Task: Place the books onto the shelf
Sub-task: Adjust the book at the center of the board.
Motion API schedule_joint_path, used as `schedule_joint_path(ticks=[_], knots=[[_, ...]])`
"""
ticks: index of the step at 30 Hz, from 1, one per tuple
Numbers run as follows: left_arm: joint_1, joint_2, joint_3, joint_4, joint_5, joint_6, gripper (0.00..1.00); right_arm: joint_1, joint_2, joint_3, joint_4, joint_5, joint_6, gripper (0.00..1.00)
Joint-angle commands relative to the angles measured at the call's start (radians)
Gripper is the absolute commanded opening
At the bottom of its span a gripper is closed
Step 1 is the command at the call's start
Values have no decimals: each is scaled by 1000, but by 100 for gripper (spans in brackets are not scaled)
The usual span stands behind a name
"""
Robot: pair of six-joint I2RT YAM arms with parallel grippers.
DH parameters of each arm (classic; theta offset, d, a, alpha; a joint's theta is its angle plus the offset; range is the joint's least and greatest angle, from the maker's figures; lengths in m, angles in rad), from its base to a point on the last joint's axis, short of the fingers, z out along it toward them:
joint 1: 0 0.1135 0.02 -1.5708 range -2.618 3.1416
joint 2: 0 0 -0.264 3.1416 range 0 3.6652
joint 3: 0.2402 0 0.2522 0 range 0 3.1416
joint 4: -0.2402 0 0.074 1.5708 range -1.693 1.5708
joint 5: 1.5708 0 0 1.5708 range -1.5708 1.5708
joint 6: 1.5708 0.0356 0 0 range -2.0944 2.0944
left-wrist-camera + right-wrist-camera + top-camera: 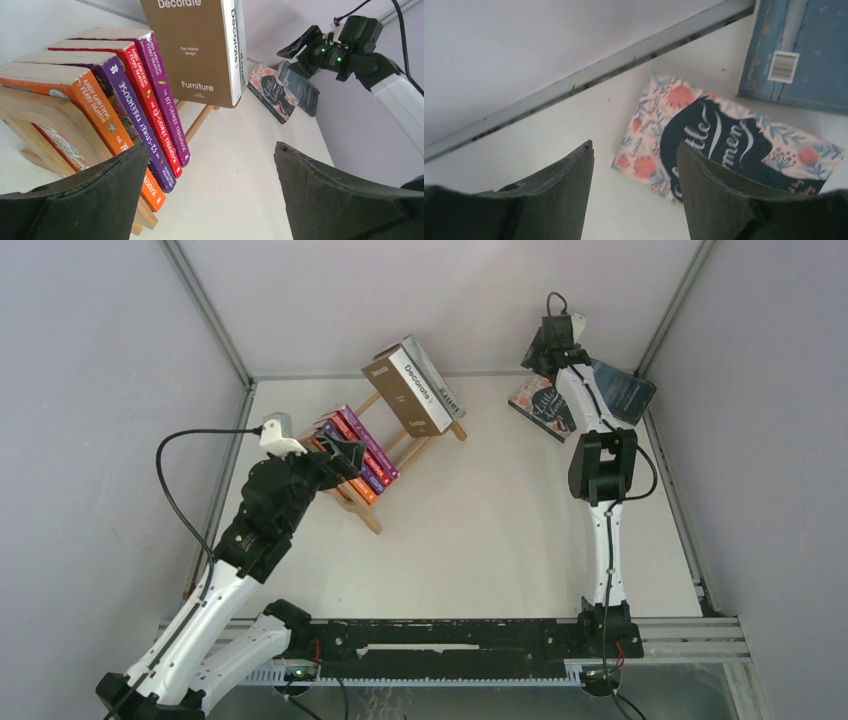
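Right gripper (635, 148) part-open, empty; floral book (724, 145) lay flat beneath one jaw, might skid on closing. Left gripper (210, 150) wide, empty.

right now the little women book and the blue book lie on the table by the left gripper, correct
Not the left: the Little Women book and the blue book lie on the table by the right gripper, as the top external view shows.
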State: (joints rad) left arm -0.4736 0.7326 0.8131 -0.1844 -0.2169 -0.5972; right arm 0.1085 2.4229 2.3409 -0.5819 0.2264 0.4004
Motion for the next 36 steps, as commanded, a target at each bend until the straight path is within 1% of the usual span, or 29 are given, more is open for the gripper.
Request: schedule_joint_path(ticks=[1, 4, 8, 13, 18, 22, 28, 36], knots=[[-3, 8, 6, 68, 65, 41, 100, -55, 40, 119, 21, -21, 69, 68], [-3, 8, -4, 63, 63, 35, 100, -80, 74, 141, 44, -20, 123, 64], [-3, 26, 6, 58, 64, 27, 100, -113, 145, 227, -15, -34, 204, 62], [-2, 73, 52, 53, 72, 39, 100, -154, 178, 245, -67, -19, 240, 60], [8, 111, 90, 51, 74, 57, 100, -181, 206, 280, -140, -39, 253, 58], [45, 127, 95, 55, 101, 46, 100, -196, 214, 284, -180, -36, 253, 57], [99, 143, 86, 79, 148, 29, 100, -218, 246, 307, -211, -48, 256, 56], [139, 172, 92, 92, 190, 25, 100, -230, 290, 324, -259, -108, 268, 53]])
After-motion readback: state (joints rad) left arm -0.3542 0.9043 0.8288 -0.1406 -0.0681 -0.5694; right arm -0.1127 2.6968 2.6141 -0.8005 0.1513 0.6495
